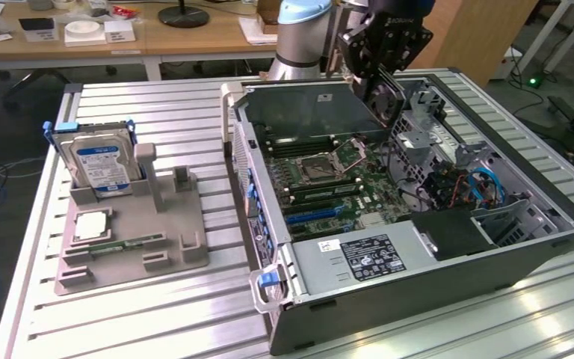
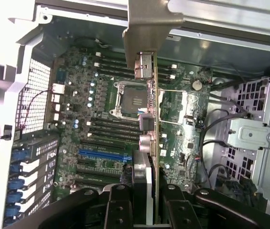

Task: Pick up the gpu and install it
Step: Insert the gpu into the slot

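Tool (image 2: 144, 193) clamped on the gpu (image 2: 149, 109) hangs above the open computer case (image 1: 526, 250), whose motherboard (image 1: 317, 187) lies inside.

gpu (image 2: 149, 143) with matt metal bracket (image 2: 149, 28)

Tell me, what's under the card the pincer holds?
Under the gpu lies the green motherboard, its processor socket and blue slot showing. The strip directly beneath the card is covered.
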Controlling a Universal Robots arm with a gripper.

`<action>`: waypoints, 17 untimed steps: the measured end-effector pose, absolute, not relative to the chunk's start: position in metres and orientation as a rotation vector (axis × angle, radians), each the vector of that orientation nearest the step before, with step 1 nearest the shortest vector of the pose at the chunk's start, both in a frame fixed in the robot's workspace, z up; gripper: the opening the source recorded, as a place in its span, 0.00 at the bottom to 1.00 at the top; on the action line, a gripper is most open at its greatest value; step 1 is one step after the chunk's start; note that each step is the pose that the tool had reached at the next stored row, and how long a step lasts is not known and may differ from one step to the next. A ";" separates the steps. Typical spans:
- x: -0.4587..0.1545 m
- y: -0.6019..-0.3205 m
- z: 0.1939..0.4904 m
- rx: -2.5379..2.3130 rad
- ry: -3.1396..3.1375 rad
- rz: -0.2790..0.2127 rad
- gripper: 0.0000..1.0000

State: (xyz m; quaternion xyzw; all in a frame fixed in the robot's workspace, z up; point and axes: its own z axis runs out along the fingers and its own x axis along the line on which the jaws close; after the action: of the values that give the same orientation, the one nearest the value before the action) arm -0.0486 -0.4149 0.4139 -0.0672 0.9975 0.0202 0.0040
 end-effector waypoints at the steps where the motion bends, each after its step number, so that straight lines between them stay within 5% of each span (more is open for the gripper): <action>1: -0.049 -0.415 0.414 -0.221 3.125 0.063 0.28; 17: -0.049 -0.416 0.414 -0.403 3.110 0.064 0.28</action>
State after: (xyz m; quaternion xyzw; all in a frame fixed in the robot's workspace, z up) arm -0.0486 -0.4157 0.4139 -0.1285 0.9915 0.0204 0.0027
